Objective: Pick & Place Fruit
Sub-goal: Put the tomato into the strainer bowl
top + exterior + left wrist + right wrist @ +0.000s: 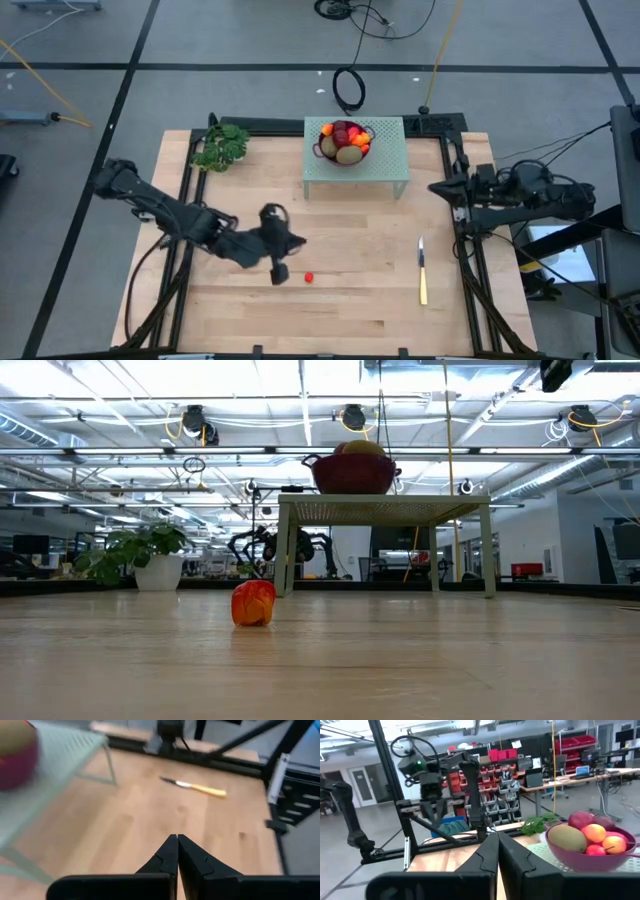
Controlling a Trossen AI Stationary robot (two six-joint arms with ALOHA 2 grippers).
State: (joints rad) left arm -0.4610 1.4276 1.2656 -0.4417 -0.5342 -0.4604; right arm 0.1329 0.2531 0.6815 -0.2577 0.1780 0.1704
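One small orange-red fruit lies loose on the bench, just at 5 o'clock of the left gripper, whose fingers are pressed together and hold nothing. It looks light, blocky and ridged, not likely to roll far, so a grip across its widest middle seems safest. The other fruit sits heaped in the red bowl on the pale green stand at 12 o'clock. The knife lies well apart at 3 o'clock; nothing blocks the way. The right gripper, also closed, waits at the bench's right edge.
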